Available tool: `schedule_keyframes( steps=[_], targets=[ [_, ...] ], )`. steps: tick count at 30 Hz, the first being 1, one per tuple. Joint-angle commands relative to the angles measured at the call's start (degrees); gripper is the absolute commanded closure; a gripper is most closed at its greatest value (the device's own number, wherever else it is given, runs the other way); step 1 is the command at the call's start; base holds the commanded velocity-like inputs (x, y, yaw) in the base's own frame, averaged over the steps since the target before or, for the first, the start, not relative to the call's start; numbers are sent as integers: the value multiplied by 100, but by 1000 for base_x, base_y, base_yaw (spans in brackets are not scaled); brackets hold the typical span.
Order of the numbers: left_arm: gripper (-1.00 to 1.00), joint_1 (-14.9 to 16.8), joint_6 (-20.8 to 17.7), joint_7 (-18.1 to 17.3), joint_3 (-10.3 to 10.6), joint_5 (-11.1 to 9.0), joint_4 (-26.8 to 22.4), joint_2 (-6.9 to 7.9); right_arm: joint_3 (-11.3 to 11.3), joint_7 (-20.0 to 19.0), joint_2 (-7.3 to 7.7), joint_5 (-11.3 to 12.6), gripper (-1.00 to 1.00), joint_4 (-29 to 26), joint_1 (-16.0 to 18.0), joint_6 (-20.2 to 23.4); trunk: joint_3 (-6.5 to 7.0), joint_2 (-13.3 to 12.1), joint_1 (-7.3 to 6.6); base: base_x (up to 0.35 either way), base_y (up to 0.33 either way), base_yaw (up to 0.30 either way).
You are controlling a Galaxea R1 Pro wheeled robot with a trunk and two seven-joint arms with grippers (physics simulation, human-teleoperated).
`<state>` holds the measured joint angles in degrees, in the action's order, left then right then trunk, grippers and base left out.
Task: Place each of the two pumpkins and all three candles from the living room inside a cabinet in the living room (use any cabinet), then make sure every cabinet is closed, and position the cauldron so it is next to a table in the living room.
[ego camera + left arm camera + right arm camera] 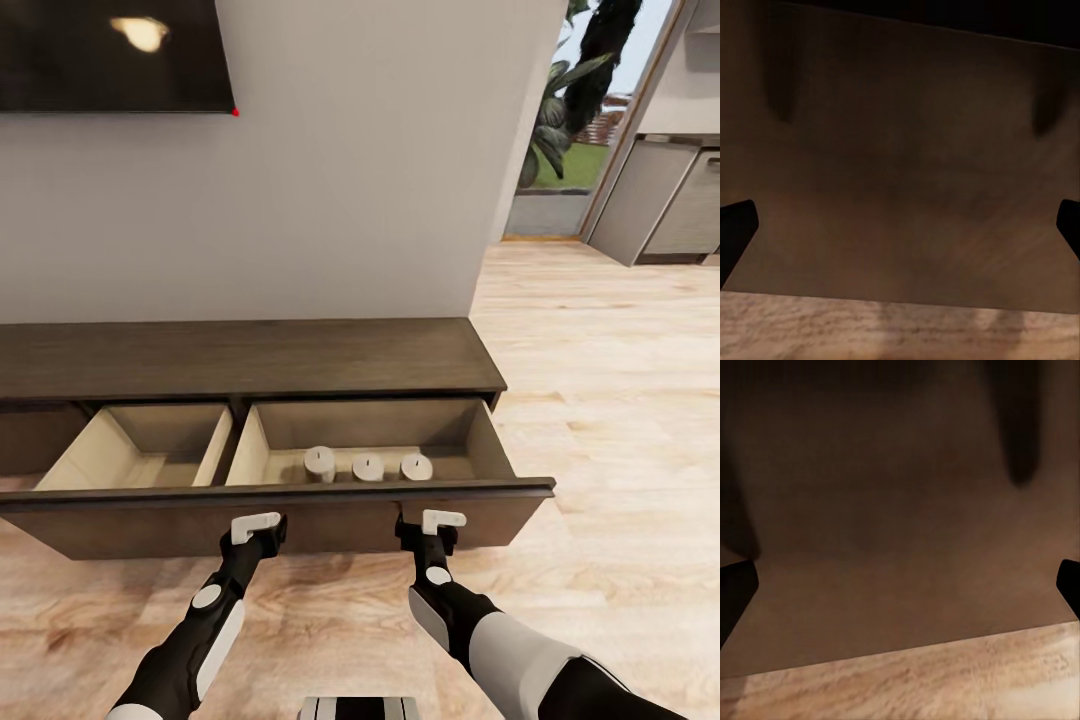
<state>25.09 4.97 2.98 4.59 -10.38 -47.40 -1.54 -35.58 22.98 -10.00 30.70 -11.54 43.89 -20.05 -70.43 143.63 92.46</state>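
The long dark brown cabinet [250,355] stands against the wall with its wide drawer pulled out. Three small pale-grey candles [368,467] stand in a row in the drawer's right compartment. The left compartment [140,450] shows its bare beige bottom. My left gripper [258,528] and right gripper [440,522] are both open, right up against the dark drawer front [150,530]. That brown panel also faces the left gripper [900,225] and the right gripper [900,585] in the wrist views. The pumpkins and the cauldron are out of view.
A dark TV [110,50] hangs on the wall above the cabinet. Wood floor [620,420] stretches to the right towards a glazed opening with plants [560,130] and grey kitchen cabinets [670,200].
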Motion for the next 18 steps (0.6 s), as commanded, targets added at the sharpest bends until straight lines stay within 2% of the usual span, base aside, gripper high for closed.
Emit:
schedule_keyframes(
  steps=[1, 7, 18],
  targets=[
    [-100, 1, 22, 31, 24, -53, 2, 4, -46, 22, 0, 41, -100, 3, 6, -25, -4, 1, -1, 39, 0, 0],
    [-100, 4, 22, 27, 24, -53, 2, 4, -46, 22, 0, 44, -100, 3, 6, -25, -4, 1, -1, 84, 0, 0],
    [-100, 4, 22, 27, 24, -52, 2, 4, -46, 22, 0, 43, -100, 3, 6, -25, -4, 1, -1, 160, 0, 0]
  ],
)
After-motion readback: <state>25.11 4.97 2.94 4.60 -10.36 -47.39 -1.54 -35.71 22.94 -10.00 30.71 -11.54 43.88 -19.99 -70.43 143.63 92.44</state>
